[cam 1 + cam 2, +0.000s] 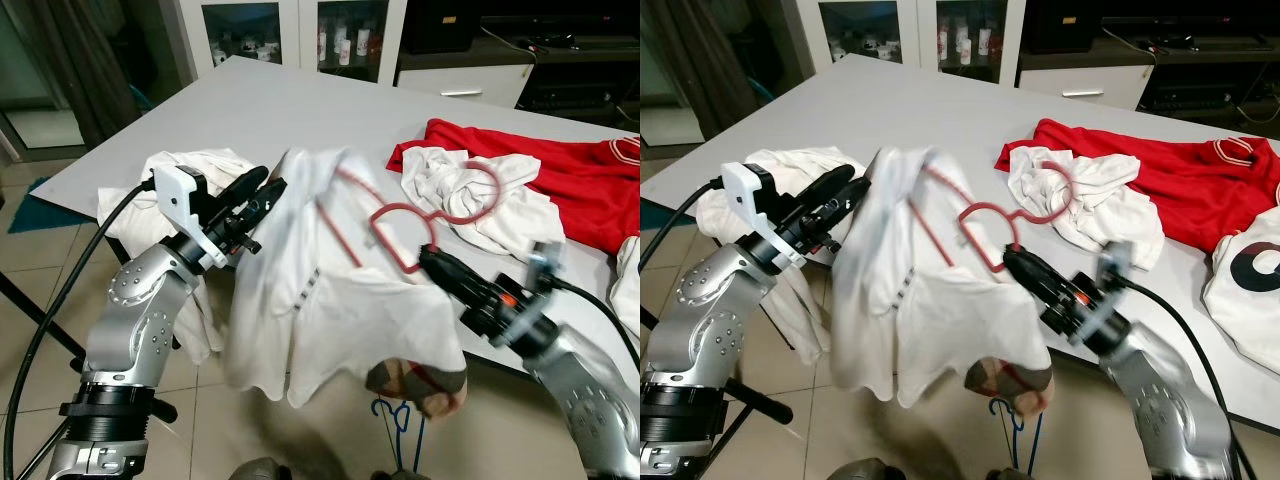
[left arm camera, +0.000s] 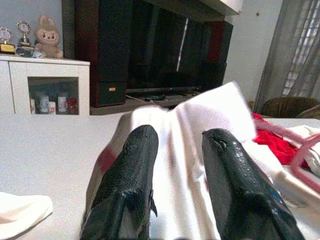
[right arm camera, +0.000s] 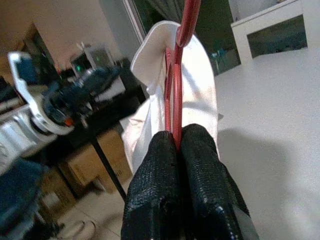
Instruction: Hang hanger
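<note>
A red hanger (image 1: 400,215) is held over the table's front edge, with a white shirt (image 1: 300,300) draped over it and hanging down toward the floor. My right gripper (image 1: 428,255) is shut on the hanger's wire; in the right wrist view the red hanger (image 3: 176,75) runs up from between the closed fingertips (image 3: 195,137). My left gripper (image 1: 268,190) is at the shirt's left shoulder. In the left wrist view its fingers (image 2: 145,140) stand apart, with the white shirt (image 2: 182,125) lying between and beyond them.
On the grey table (image 1: 280,100) lie a red jersey (image 1: 580,180), a crumpled white garment (image 1: 470,190) and another white cloth (image 1: 190,170) at the left edge. A white jersey (image 1: 1250,280) lies far right. A blue hanger (image 1: 395,425) is on the floor below, and a plaid part of the held shirt hangs at its lower hem.
</note>
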`<state>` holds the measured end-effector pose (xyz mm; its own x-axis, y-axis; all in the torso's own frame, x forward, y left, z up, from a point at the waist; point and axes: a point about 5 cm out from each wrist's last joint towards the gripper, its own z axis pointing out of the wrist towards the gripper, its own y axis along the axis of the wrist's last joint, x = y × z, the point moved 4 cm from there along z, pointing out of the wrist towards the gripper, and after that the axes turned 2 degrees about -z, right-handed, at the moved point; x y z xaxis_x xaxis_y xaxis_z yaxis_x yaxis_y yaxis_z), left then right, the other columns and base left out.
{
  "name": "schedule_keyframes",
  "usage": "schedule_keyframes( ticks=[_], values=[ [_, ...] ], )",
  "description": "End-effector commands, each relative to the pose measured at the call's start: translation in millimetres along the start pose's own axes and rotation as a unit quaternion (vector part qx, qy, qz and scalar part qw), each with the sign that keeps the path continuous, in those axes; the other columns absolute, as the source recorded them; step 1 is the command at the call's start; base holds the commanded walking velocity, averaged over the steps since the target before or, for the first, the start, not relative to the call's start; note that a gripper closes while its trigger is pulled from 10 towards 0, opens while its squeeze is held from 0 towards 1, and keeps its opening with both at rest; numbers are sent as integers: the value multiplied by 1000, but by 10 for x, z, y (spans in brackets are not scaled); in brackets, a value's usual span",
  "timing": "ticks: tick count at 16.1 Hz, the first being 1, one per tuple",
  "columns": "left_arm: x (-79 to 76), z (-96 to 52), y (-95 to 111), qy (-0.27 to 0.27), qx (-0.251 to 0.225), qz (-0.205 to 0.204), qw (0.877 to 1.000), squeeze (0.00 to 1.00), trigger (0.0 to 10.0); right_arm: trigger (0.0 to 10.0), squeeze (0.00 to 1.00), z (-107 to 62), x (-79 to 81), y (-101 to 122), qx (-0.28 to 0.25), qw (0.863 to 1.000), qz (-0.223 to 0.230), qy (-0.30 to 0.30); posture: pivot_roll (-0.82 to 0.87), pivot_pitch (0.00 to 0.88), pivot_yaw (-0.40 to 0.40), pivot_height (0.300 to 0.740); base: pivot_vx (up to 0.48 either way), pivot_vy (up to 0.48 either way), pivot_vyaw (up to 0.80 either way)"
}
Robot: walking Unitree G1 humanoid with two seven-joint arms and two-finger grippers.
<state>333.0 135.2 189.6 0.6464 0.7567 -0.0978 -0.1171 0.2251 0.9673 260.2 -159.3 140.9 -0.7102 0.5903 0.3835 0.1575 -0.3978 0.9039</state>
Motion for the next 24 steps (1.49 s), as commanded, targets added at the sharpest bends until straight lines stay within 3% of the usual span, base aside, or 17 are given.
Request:
schedule_keyframes(
  ticks=[1,6,7,12,15,18,21,24],
  values=[
    [-33,49,8,-7,3,1,1000,0,10000,10000,0,-33,68,52,-29,1000,10,6,-38,0,43,740,0,0,0],
    [-152,219,-110,-22,16,-26,999,0,10000,10000,0,-137,72,-87,-43,998,54,-13,-74,0,64,740,0,0,0],
    [-268,263,-183,-44,23,-47,998,0,10000,10000,0,-161,62,-139,-46,997,66,-19,-76,0,65,740,0,0,0],
    [-377,263,-410,-65,63,-79,993,0,10000,10000,0,-163,42,-125,-70,994,86,-11,-77,0,64,740,0,0,0],
    [-155,245,-550,4,99,-55,994,0,10000,10000,0,-151,77,-135,-68,993,95,6,-71,0,59,740,0,0,0],
    [-100,232,-647,19,130,-26,991,0,10000,10000,0,-135,89,-114,-69,993,94,14,-71,0,60,740,0,0,0],
    [-105,279,-695,19,144,-4,989,0,10000,10000,0,-94,120,-96,-69,993,93,26,-68,0,60,740,0,0,0],
    [-204,417,-589,-8,112,4,994,0,10000,10000,0,-73,115,-102,-65,993,89,29,-67,0,62,740,0,0,0]
  ],
)
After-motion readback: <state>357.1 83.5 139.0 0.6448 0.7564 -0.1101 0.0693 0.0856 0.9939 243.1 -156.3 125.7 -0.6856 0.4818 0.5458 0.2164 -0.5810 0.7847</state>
